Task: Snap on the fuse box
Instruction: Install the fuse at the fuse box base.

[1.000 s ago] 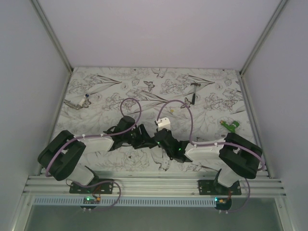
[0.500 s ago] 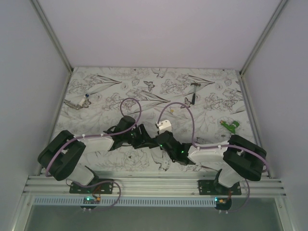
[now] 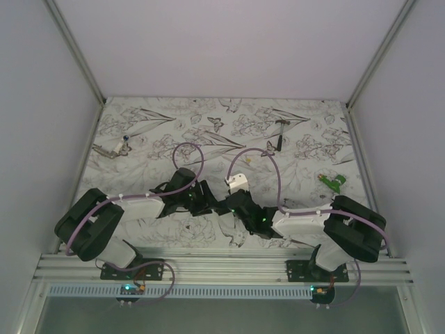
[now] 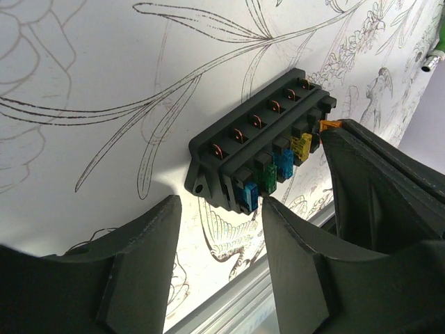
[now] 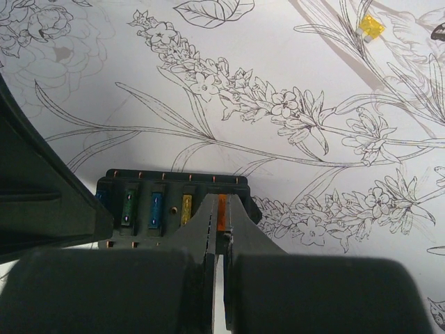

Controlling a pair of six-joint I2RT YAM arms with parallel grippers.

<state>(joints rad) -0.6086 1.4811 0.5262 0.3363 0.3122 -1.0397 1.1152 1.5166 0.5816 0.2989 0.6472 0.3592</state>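
Two robot arms meet at the middle of a flower-printed table over a single black fuse box, which lies flat near the table's front edge, between the two pincers. The left pincer has its fingers apart and grips nothing. The box lies just ahead of it, its long axis running away from the fingers and off to the right, its near end at the tip of the inner finger. The right pincer meets the box side-on, so the long axis runs across its view. Its fingers are pressed together, apparently on an orange fuse at the end slot. The right pincer looks the nearer, being at the box itself, so a seating push would probably go straight down into that slot while the left pincer braces the near end. Counted: two arms; one fuse box; one small hammer and one green object, both well apart to the far right; five coloured fuses in the row, blue, green, blue, yellow, orange; one loose yellow fuse on the table; six copper terminals along the box.
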